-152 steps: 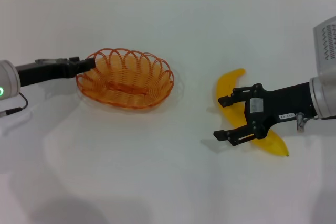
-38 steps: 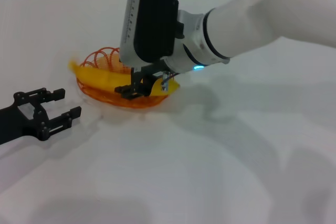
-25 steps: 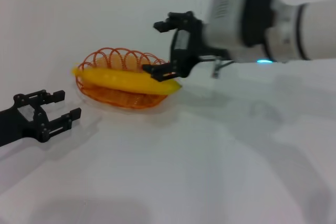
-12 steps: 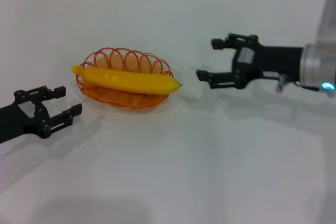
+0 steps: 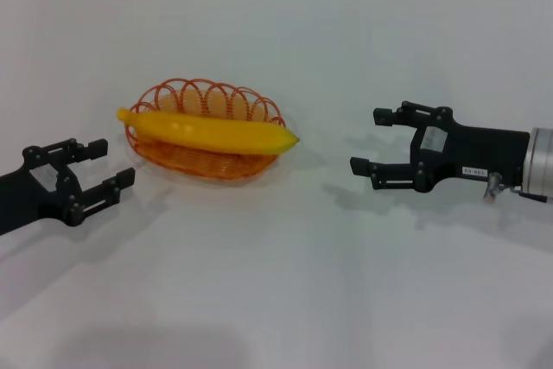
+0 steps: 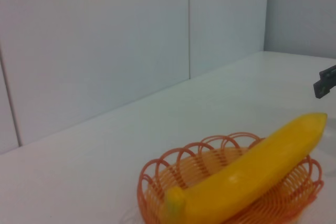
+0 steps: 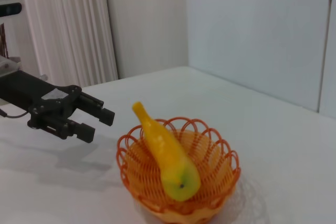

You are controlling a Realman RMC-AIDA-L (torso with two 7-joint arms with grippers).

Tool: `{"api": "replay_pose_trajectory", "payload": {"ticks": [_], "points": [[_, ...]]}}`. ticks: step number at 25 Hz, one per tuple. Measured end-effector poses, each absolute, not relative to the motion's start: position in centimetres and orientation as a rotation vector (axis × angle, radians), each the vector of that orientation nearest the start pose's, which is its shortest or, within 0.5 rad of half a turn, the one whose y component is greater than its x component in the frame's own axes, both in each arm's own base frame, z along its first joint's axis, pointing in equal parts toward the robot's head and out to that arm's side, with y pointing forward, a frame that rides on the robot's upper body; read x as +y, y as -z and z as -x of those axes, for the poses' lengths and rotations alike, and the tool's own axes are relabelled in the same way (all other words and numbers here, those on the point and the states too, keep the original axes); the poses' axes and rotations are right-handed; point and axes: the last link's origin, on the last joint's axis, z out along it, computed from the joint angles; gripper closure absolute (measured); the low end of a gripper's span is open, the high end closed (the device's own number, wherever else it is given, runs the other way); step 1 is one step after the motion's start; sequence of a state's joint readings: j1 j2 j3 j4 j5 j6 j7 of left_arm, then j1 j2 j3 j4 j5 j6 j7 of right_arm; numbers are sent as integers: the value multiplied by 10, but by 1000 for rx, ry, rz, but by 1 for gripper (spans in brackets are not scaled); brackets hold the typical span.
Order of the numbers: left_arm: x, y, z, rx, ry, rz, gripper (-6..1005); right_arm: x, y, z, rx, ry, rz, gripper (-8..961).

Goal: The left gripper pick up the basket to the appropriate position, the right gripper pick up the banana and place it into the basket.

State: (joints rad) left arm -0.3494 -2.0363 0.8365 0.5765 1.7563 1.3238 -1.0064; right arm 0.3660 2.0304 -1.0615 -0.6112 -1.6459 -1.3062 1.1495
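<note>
Yellow plastic-looking curved banana (image 5: 210, 132) lies across your orange wire-loop oval basket (image 5: 192, 158) on the white table (image 5: 285, 300); placement looks done. Left gripper (image 5: 85, 181) and right gripper (image 5: 386, 148) sit apart, jaws wide, empty.

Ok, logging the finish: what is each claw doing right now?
Left claw: open, empty, beside the basket.
Right claw: open, empty, clear of the banana.
</note>
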Motion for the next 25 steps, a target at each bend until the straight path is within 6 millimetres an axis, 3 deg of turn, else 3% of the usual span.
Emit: {"api": "replay_pose_trajectory", "payload": {"ticks": [25], "points": [[305, -2, 329, -431, 508, 2500, 405, 308, 19, -297, 470, -594, 2636, 49]]}}
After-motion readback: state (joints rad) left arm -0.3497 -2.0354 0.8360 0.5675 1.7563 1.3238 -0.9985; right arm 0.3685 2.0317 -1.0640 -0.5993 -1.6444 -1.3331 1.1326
